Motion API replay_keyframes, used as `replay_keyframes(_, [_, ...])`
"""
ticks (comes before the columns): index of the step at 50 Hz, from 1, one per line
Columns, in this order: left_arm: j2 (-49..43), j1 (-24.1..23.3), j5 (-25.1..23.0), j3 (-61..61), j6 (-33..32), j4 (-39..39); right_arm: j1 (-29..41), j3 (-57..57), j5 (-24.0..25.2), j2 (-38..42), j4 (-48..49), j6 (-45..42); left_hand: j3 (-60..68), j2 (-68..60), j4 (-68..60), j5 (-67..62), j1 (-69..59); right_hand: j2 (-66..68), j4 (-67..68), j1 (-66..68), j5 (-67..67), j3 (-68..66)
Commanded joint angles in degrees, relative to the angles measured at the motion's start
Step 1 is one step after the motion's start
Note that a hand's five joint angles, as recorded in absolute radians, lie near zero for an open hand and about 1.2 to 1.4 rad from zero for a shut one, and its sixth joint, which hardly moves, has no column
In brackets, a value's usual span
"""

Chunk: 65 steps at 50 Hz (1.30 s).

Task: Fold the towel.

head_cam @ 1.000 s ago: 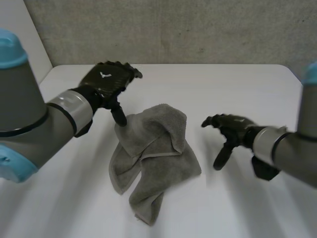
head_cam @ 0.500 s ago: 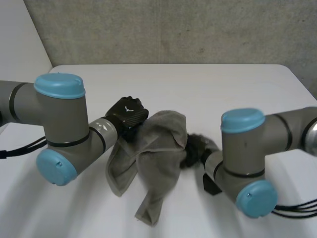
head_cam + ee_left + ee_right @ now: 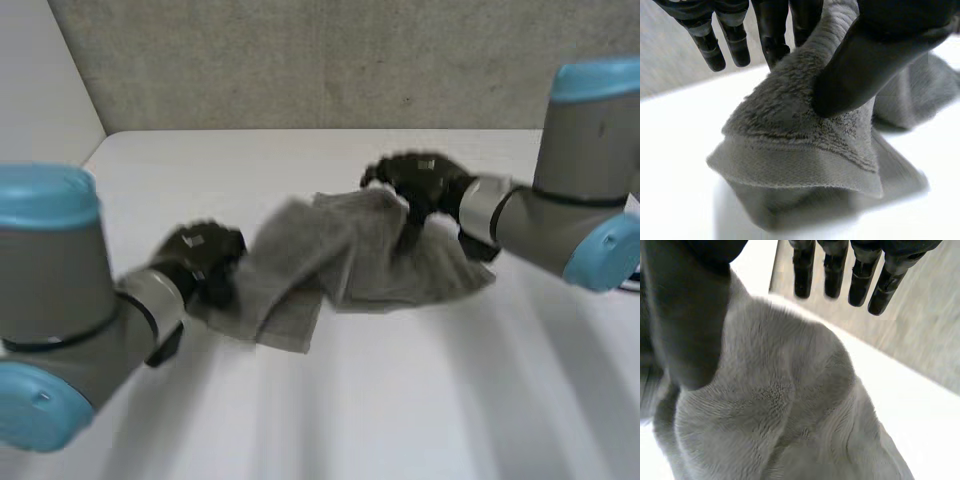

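Observation:
The grey towel lies stretched sideways across the white table, still creased in the middle. My left hand is at its left end. In the left wrist view the thumb presses a fold of the towel against the fingers, so the hand is shut on it. My right hand hovers over the towel's right part. In the right wrist view its fingers are straight and free above the towel, and the thumb rests on the cloth.
A grey wall runs behind the table's far edge. Both forearms reach in from the near sides, the left one low at the table's near left.
The towel was a crumpled heap and is now pulled out wide. My left hand closed on its left end and drew back left. My right hand moved up to the right part.

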<state>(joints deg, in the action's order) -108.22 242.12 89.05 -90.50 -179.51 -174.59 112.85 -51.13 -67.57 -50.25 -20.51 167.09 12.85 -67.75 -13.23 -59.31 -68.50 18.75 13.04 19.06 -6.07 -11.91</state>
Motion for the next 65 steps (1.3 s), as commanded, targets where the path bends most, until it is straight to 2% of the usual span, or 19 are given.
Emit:
replay_keyframes(1, [-7.44,-0.95,0.6,1.81,-1.71,-0.48,-0.53,-11.09,-5.9,-2.48,3.81,-3.61,-2.85,33.47,3.23,35.03,34.22,-8.75,-3.04,-9.06,6.07,1.91])
replay_keyframes(4, [-7.79,-0.33,0.6,2.7,-1.98,-0.57,-1.32,-16.98,-6.52,-7.93,7.06,-3.61,-2.85,37.35,3.23,38.91,38.1,-8.75,-3.04,-9.06,6.07,1.91])
replay_keyframes(6, [-8.84,1.68,0.6,4.36,-3.03,-0.57,-1.85,-20.76,-6.7,-10.57,9.17,-3.61,-2.85,47.59,3.23,49.14,48.33,-8.75,-3.04,-9.06,6.07,1.91])
replay_keyframes(11, [-8.76,3.18,0.6,5.51,-5.23,-0.49,-2.37,-36.9,-8.53,-20.39,18.46,-4.05,-2.85,47.61,3.23,49.17,48.36,-8.75,-3.04,-9.06,6.07,1.91])
replay_keyframes(17, [-8.15,1.25,0.16,4.64,-5.41,-0.49,-2.2,-44.32,-10.65,-23.23,25.87,-4.4,-2.85,47.28,3.23,48.83,48.02,-8.75,-3.04,-9.06,6.07,1.91])
replay_keyframes(24, [-6.92,-6.29,0.77,3.76,-5.06,-0.84,-4.91,-43.54,-11.27,-17.88,28.69,-6.06,-2.85,47.11,3.23,48.66,47.85,-8.75,-3.04,-9.06,6.07,1.91])
replay_keyframes(28, [-6.3,-9.12,4.8,2.62,-5.06,-3.55,-6.15,-41.51,-11.53,-13.73,28.6,-8.62,-2.85,47.61,3.23,49.17,48.36,-8.75,-3.04,-9.06,6.07,1.91])
replay_keyframes(33, [-7.26,-10.26,9.12,2.61,-5.76,-6.11,-7.21,-38.52,-11.97,-8.81,28.6,-10.47,-2.85,47.61,3.23,49.17,48.36,-8.75,-3.04,-9.06,6.07,1.91])
replay_keyframes(35, [-7.87,-10.27,9.56,2.79,-5.93,-6.29,-7.56,-35.98,-11.97,-5.4,28.25,-10.47,-2.85,47.78,3.23,49.34,48.52,-8.34,-3.04,-8.65,5.66,1.91])
replay_keyframes(48, [-13.59,-10.09,10.09,4.63,-8.05,-7.34,-6.77,-28.85,-12.32,0.06,28.07,-10.47,-2.85,46.43,3.23,47.99,47.18,4.25,-3.04,3.94,-6.93,1.91])
replay_keyframes(49, [-13.94,-10.09,10.09,4.63,-8.13,-7.43,-6.77,-28.85,-12.32,0.07,28.07,-10.47,-2.85,45.27,3.23,46.83,46.02,4.29,-3.04,3.97,-6.97,1.91])
replay_keyframes(50, [-14.12,-10.09,10.18,4.72,-8.13,-7.43,-6.77,-28.33,-12.23,0.5,28.07,-10.38,-2.85,41.93,3.23,43.49,42.67,13.78,-3.04,13.47,-16.46,1.91])
replay_keyframes(51, [-14.12,-10.09,10.18,4.72,-8.13,-7.43,-6.77,-28.32,-12.23,0.5,28.07,-10.38,-2.85,41.89,3.23,43.45,42.64,13.87,-3.04,13.56,-16.56,1.91])
replay_keyframes(53, [-14.47,-10.09,10.18,4.9,-8.13,-7.34,-6.68,-26.92,-12.15,1.29,27.98,-10.29,-2.85,27.68,3.23,29.24,28.43,40.0,-3.04,39.69,-42.68,1.91])
replay_keyframes(54, [-14.47,-10.09,10.18,4.9,-8.13,-7.34,-6.68,-26.92,-12.14,1.3,27.98,-10.29,-2.85,27.6,3.23,29.15,28.34,40.11,-3.04,39.8,-42.8,1.91])
replay_keyframes(55, [-14.56,-10.0,10.18,5.16,-8.13,-7.25,-6.68,-26.92,-12.14,1.3,27.98,-10.29,-2.85,19.93,3.23,21.49,20.68,40.11,-3.04,39.8,-42.8,1.91])
replay_keyframes(56, [-14.56,-10.0,10.18,5.16,-8.13,-7.25,-6.68,-26.05,-11.8,1.82,27.89,-10.12,-2.85,19.86,3.23,21.42,20.6,51.11,-3.04,50.79,-53.79,1.91])
replay_keyframes(57, [-14.47,-9.92,10.27,5.42,-8.13,-7.17,-6.68,-25.17,-11.71,2.43,27.72,-9.94,-2.85,10.36,3.23,11.92,11.11,60.21,-3.04,59.9,-62.89,1.91])
replay_keyframes(65, [-11.85,-8.16,10.18,5.95,-8.13,-6.55,-7.03,-23.75,-11.0,2.61,22.97,-9.32,-2.85,-12.25,3.23,-10.69,-11.5,61.25,-3.04,60.94,-63.93,1.91])
